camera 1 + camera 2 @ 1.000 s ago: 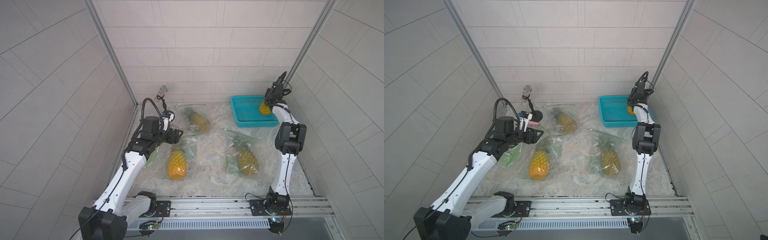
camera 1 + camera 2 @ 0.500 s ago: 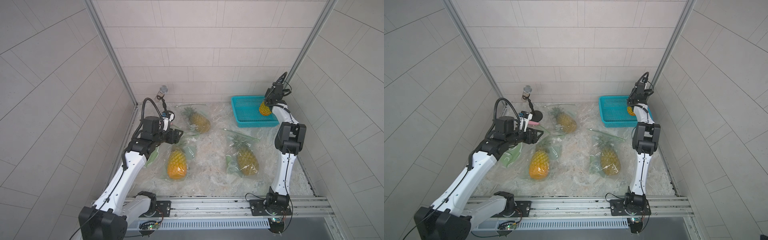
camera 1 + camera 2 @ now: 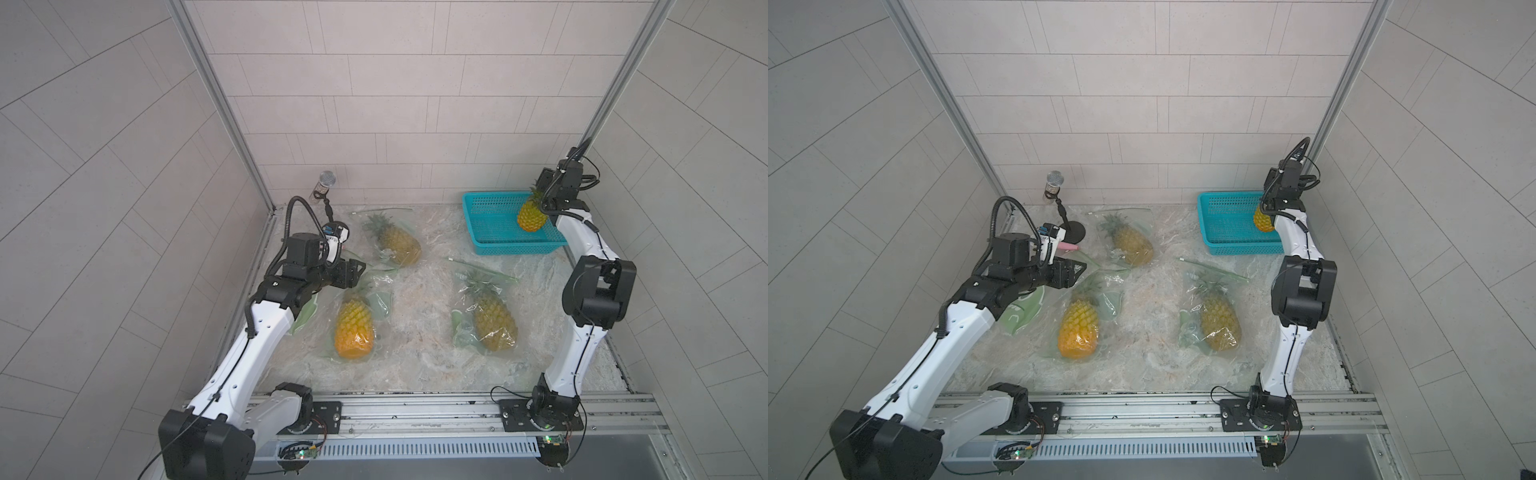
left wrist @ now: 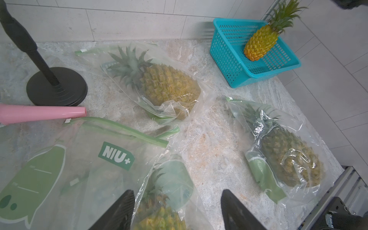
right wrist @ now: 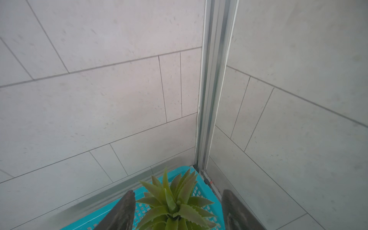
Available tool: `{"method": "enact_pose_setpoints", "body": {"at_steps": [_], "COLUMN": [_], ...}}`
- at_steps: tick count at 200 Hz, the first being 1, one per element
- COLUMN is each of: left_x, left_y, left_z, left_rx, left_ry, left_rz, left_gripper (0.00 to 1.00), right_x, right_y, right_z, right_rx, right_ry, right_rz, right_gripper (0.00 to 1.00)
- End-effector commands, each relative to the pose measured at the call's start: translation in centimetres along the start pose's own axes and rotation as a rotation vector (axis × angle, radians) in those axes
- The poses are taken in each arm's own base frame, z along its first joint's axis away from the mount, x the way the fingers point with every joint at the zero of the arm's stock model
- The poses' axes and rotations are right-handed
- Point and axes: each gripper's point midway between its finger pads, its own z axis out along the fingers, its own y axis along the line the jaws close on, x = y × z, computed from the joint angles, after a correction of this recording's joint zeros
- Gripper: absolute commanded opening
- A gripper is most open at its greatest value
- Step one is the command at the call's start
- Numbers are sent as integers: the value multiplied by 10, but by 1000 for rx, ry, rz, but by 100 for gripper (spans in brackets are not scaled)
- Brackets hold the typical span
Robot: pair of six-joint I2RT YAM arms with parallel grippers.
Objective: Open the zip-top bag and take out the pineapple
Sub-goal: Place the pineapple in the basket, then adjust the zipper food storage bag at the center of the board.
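Pineapple [image 5: 171, 207] crown sits loose between right gripper's [image 5: 178, 191] wide-spread fingers; left gripper's [image 4: 177, 190] fingers gape empty, a bag [image 4: 169, 179] between them.

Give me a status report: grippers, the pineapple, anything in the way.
Left gripper open above a bagged pineapple. Right gripper open, astride crown of bare pineapple, tilted in teal basket. Nothing in the way.

Light even and diffuse, from above; bright throughout. Shadows on the tabletop [image 3: 415, 361] faint and soft. Both top views sharp, wall lines straight out to the edges. Left wrist view crisp, with white glare patches on a crinkled bag [image 4: 292, 159]. Right wrist view milky, low contrast. Right hand [image 5: 178, 199] fingers [image 5: 123, 209] dark and out of focus; basket [image 5: 201, 191] rim smeared.
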Motion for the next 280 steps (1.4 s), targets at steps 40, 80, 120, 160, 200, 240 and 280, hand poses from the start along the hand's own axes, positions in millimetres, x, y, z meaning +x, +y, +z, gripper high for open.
{"method": "enact_pose_setpoints", "body": {"at_steps": [40,80,120,160,200,240,280], "left_x": [30,59,88,95,104,110,123], "left_y": [12,-2,-6,6,21,22,13], "left_z": [-1,-1,17,36,49,59,70], "left_rx": [-120,-99,-82,-145,-231,-249,-227], "left_ry": [141,243,337,411,476,506,554], "left_rz": [-87,-107,-130,-153,-143,-125,-108], "left_gripper": [63,52,51,51,53,54,52], "right_x": [-20,1,28,55,74,91,104], "right_y": [32,43,56,69,72,78,88], "right_z": [-93,-152,-199,-233,-252,-258,-265], "right_rx": [-172,-229,-286,-380,-424,-465,-521], "right_ry": [36,109,167,217,246,288,324], "right_rz": [33,7,-7,-8,0,-6,-20], "right_gripper": [70,72,72,72,73,73,73]}}
